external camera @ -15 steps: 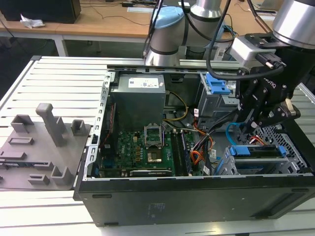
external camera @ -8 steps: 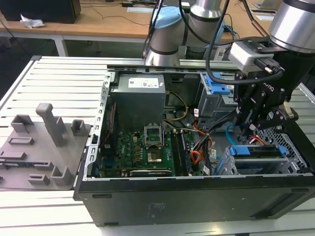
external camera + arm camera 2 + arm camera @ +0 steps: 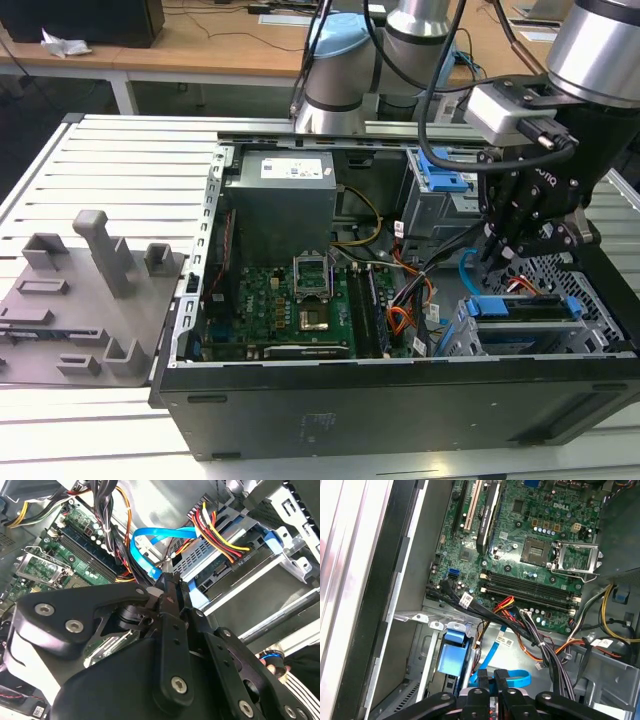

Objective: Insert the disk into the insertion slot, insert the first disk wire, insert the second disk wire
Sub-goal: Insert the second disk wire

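While the silver hard drive in its blue carrier already sits inside the perforated grey metal drive cage with the red-yellow-black wire bundle plugged in, the jaws pinch the thin blue cable just beside the drive's rear, seemingly unplugged

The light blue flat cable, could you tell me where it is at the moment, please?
In the exterior view, the light blue flat cable loops inside the computer case toward the exterior view's right, just below the claw, between the motherboard and the disk.
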